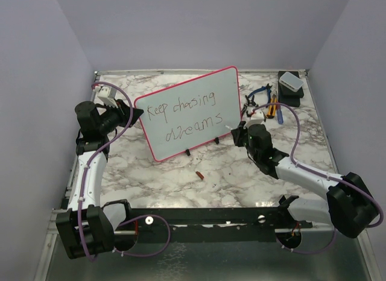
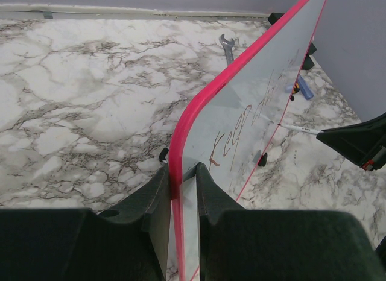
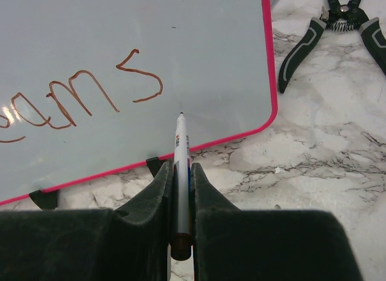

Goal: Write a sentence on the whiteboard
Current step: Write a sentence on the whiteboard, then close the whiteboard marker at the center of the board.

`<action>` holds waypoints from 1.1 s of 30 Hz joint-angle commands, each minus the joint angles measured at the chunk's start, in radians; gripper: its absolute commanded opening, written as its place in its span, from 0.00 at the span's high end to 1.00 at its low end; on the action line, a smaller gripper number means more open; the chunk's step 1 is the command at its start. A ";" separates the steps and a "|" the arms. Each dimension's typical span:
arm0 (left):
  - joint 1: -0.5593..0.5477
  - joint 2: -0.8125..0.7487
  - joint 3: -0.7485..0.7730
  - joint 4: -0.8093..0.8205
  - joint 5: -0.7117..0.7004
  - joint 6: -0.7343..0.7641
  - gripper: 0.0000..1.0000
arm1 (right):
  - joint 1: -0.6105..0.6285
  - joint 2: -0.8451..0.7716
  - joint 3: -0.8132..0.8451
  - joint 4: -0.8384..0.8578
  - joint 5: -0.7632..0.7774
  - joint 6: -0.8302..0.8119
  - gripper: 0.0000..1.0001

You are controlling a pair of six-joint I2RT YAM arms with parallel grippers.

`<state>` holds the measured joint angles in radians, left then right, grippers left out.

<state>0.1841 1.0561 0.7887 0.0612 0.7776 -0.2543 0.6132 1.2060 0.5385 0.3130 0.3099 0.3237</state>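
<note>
Standing tilted back on its small black feet near the middle of the marble table, the whiteboard faced the arms, with the sentence "Keep chasing dreams" written across it in two lines. The left gripper was clamped on the board's left edge, one finger on each side of the pink frame. The right gripper was closed on a marker, whose tip pointed at the board just below and to the right of the final "s"; whether the tip touched the surface could not be told. Pliers lay on the table to the right of the board, apart from it, and a small reddish object lay in front of the board
</note>
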 commanded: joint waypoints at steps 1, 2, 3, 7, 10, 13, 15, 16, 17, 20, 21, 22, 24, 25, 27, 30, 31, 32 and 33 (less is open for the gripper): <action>0.000 -0.007 -0.014 -0.002 -0.005 0.012 1.00 | -0.008 0.023 0.012 0.047 0.024 -0.008 0.99; 0.000 -0.007 -0.015 -0.002 -0.005 0.013 1.00 | -0.009 0.028 0.010 0.054 0.024 -0.008 0.99; 0.000 -0.007 -0.015 -0.002 -0.005 0.013 1.00 | -0.009 0.031 0.008 0.061 0.025 -0.010 0.99; 0.000 -0.009 -0.016 -0.002 -0.003 0.012 1.00 | -0.010 0.045 0.008 0.071 0.020 -0.011 0.99; 0.000 -0.011 -0.017 -0.001 -0.003 0.012 1.00 | -0.010 0.013 -0.001 0.061 0.016 -0.009 0.99; -0.001 -0.011 -0.017 -0.002 -0.004 0.012 1.00 | -0.010 -0.049 -0.005 0.011 0.019 -0.005 0.99; -0.001 -0.013 -0.017 -0.002 -0.005 0.011 1.00 | -0.010 -0.100 -0.006 -0.043 0.022 0.003 0.99; 0.000 -0.013 -0.018 -0.002 -0.011 0.012 1.00 | -0.010 -0.126 -0.009 -0.069 0.026 0.007 0.99; 0.000 -0.014 -0.020 -0.001 -0.019 0.011 1.00 | -0.010 -0.153 -0.010 -0.090 0.032 0.011 0.99; 0.000 -0.019 -0.014 -0.012 -0.037 0.022 0.84 | -0.010 -0.219 -0.010 -0.167 0.046 0.014 0.99; 0.000 -0.022 -0.011 -0.016 -0.042 0.025 0.77 | -0.011 -0.235 -0.011 -0.179 0.047 0.015 1.00; 0.001 -0.023 -0.009 -0.020 -0.047 0.031 0.72 | -0.012 -0.251 -0.012 -0.189 0.046 0.013 0.99; -0.001 -0.028 -0.001 -0.031 -0.056 0.040 0.61 | -0.011 -0.273 -0.010 -0.205 0.037 0.006 0.99; 0.000 -0.029 0.007 -0.039 -0.062 0.046 0.54 | -0.010 -0.283 -0.007 -0.212 0.032 0.004 0.99; -0.002 -0.032 0.026 -0.058 -0.072 0.064 0.42 | -0.010 -0.298 -0.004 -0.222 0.021 0.000 1.00; -0.004 -0.044 0.055 -0.126 -0.118 0.087 0.37 | -0.010 -0.321 -0.004 -0.224 0.004 -0.011 0.99; -0.008 -0.052 0.058 -0.145 -0.141 0.094 0.32 | -0.011 -0.328 -0.005 -0.224 0.001 -0.011 0.99; -0.013 -0.058 0.063 -0.161 -0.157 0.102 0.27 | -0.010 -0.333 -0.006 -0.224 -0.001 -0.012 0.99; -0.019 -0.068 0.069 -0.177 -0.172 0.109 0.22 | -0.010 -0.341 -0.007 -0.224 -0.003 -0.011 0.99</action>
<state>0.1810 1.0389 0.8066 -0.0303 0.6998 -0.1978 0.6071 0.8963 0.5381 0.1196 0.3233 0.3214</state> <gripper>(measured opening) 0.678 0.117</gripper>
